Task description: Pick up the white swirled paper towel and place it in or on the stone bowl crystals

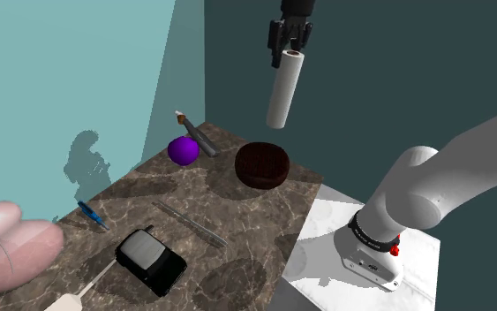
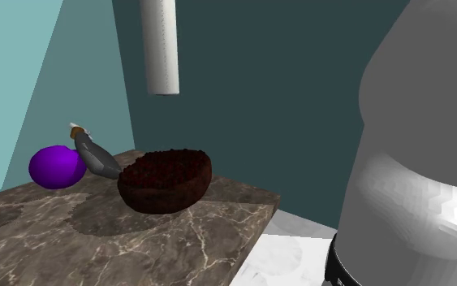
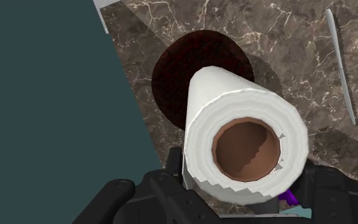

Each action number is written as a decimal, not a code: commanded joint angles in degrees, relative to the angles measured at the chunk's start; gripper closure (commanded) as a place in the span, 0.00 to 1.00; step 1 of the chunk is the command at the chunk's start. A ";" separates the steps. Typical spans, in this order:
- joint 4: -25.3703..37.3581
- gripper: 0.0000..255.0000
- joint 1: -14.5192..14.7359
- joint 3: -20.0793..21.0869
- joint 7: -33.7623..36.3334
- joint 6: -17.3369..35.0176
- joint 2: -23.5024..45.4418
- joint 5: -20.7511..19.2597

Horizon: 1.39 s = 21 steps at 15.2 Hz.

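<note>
Brown marble countertop [image 1: 255, 221] is being overhung by white cylindrical paper towel roll [image 1: 284, 90], being clamped at its upper end by black two-finger gripper [image 1: 289, 49], high above dark brown rough bowl [image 1: 262, 164]. Brown cardboard core [image 3: 246, 149] is being shown end-on by wrist view.

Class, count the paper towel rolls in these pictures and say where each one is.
1. The white paper towel roll hangs from the gripper, clasped at its top end, roughly above the dark bowl on the marble counter.
</note>
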 commanded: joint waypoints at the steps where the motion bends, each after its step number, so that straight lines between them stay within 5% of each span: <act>1: -1.68 1.00 0.01 0.04 -0.02 1.45 -0.25 0.01; 21: -18.59 1.00 -0.07 0.08 -0.72 16.75 -1.84 0.04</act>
